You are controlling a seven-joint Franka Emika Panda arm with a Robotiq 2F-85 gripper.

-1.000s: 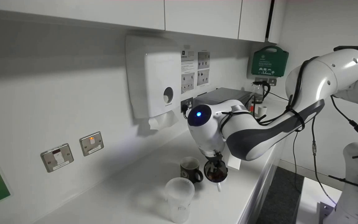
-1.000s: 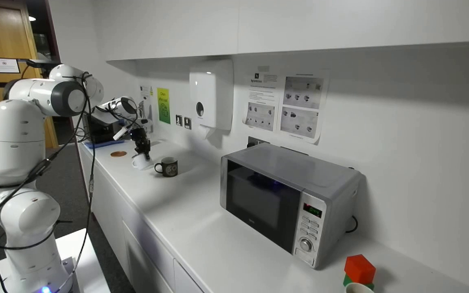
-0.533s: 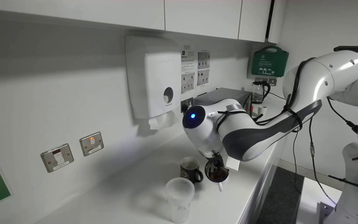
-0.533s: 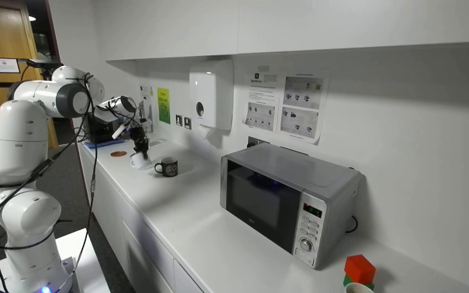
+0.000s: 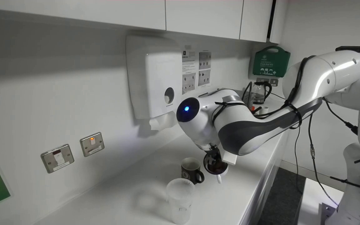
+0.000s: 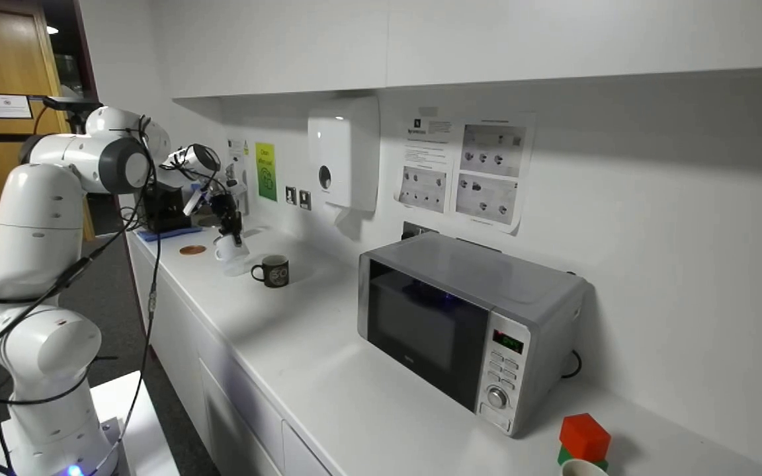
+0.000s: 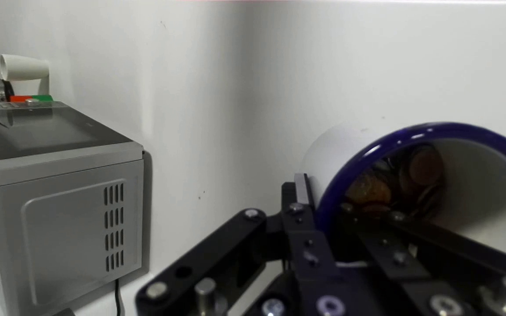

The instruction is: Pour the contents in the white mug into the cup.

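- Workplace kitchenette, as I judged it
- Microwave (image 6: 470,324): stood on the counter (image 6: 301,357)
- Paper-towel dispenser (image 6: 344,153), printed notices (image 6: 487,152), first-aid kit (image 5: 270,62): I saw them on walls

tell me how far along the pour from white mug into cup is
Looks done: the gripper holds the white mug at its rim, apparently clear of the counter. In hand: the mug is held tilted, off to one side of the upright cup in an exterior view. Left: the pour itself, as the wrist view shows contents inside the mug; it probably needs moving over the cup first.
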